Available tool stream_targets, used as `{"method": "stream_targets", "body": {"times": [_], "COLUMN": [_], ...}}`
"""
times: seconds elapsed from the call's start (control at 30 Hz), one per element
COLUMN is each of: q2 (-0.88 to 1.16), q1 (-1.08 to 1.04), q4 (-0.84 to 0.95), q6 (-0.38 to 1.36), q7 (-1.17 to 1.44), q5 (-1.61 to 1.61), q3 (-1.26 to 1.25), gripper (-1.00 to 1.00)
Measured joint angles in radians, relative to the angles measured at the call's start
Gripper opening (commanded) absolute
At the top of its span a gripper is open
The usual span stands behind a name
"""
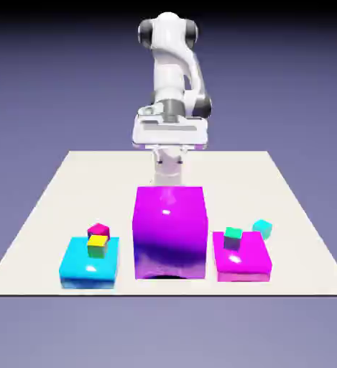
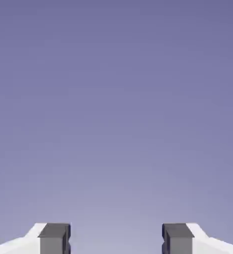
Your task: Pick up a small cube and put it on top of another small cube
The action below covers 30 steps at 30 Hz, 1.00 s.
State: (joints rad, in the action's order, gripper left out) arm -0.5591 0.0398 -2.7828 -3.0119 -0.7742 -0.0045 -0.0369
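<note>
Hovering near the table's far side, the gripper (image 1: 170, 159) holds its 2 fingertips spread wide, with nothing between them; the hand view shows only blue-violet backdrop beyond them. The small cyan cube (image 1: 262, 228) sits toward the exterior view's right, just behind the flat magenta block (image 1: 241, 261), which carries 1 teal cube (image 1: 233, 238). Toward the exterior view's left, the small yellow cube (image 1: 97, 246) rests on the flat blue block (image 1: 90, 272), with 1 tiny magenta-pink cube (image 1: 98, 230) behind it. Between the 2 flat blocks stands 1 big purple block (image 1: 170, 233).
</note>
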Motion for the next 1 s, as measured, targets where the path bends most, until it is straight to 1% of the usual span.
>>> {"method": "stream_targets", "body": {"times": [0.83, 0.9, 1.0], "q2": [0.759, 0.777, 0.885], "q1": [0.003, -0.027, 0.039], "q4": [0.171, 0.148, 0.166], "q6": [0.279, 0.263, 0.17], "q7": [-1.087, -1.093, -1.106], "q5": [0.554, 0.58, 0.545], "q3": [-0.765, -0.755, -0.698], "gripper": [0.0, 0.0, 0.0]}}
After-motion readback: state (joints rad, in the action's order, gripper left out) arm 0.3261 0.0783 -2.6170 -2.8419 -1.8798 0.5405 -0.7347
